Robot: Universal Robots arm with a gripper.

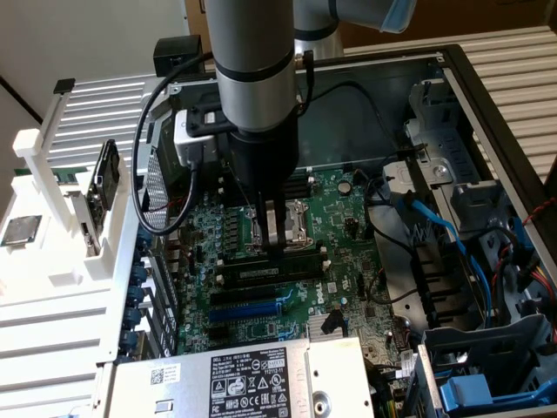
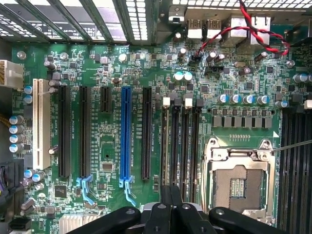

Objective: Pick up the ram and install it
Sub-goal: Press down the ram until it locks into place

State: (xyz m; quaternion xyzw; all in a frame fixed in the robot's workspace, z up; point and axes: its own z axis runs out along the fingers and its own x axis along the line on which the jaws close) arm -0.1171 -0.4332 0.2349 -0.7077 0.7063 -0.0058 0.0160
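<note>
In the exterior view the ram is a long thin stick with a pale label. It stands on edge in the row of black memory slots, between the processor socket and the blue expansion slot. My gripper reaches straight down with its fingers shut, and the tips meet the ram's top edge near its middle. I cannot tell whether they pinch the stick or only rest on it. In the wrist view my gripper is shut directly over the black memory slots, next to the open socket.
A silver power supply lies at the case's near edge. Blue and black cables and a drive cage crowd the exterior view's right. A white rack stands outside the case on the left. Red-black wires cross near the rear ports.
</note>
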